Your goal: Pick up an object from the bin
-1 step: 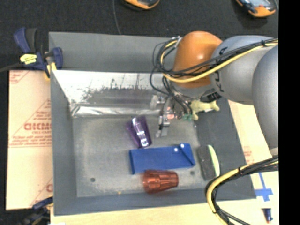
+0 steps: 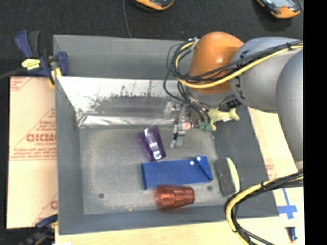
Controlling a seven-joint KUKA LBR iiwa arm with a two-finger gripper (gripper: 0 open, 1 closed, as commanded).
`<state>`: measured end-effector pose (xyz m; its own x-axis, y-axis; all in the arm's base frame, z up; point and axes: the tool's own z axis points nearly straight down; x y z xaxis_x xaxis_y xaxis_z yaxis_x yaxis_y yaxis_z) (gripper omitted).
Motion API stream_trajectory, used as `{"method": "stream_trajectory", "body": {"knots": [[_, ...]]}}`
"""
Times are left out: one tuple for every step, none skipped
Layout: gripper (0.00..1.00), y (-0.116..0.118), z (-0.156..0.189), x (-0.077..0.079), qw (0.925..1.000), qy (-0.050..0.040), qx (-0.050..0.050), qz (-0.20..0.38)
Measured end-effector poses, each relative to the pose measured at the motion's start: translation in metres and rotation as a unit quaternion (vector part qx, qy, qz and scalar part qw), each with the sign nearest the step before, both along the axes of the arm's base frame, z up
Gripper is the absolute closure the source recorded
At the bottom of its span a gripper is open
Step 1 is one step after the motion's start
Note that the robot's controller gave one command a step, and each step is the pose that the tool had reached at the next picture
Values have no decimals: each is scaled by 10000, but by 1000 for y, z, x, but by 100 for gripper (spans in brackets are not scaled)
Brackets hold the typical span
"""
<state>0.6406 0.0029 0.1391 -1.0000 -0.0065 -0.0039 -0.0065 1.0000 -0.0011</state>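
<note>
My gripper hangs below the orange-covered wrist, over the bin floor in the middle right part of the bin. Just to its left lies a small purple block with a shiny top, close to the gripper tip but apart from it. Below the gripper a flat blue plastic piece lies across the floor. To the gripper's right, a small cream and green thing sticks out from under the wrist. I see nothing held in the gripper.
A red ribbed cup lies on its side near the bin's front wall. A black brush with a green edge rests by the right wall. The arm and its yellow cables cover the bin's upper right.
</note>
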Motion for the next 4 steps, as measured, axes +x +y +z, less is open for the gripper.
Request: {"method": "stream_trajectory", "body": {"knots": [[0, 39, -60, -26, 9864, -10, -9, 1644], [0, 49, -62, -34, 9895, -118, -17, 1444], [0, 88, -63, -76, 9715, -190, -30, 2362], [0, 111, -63, -83, 9398, -242, -96, 3408]]}}
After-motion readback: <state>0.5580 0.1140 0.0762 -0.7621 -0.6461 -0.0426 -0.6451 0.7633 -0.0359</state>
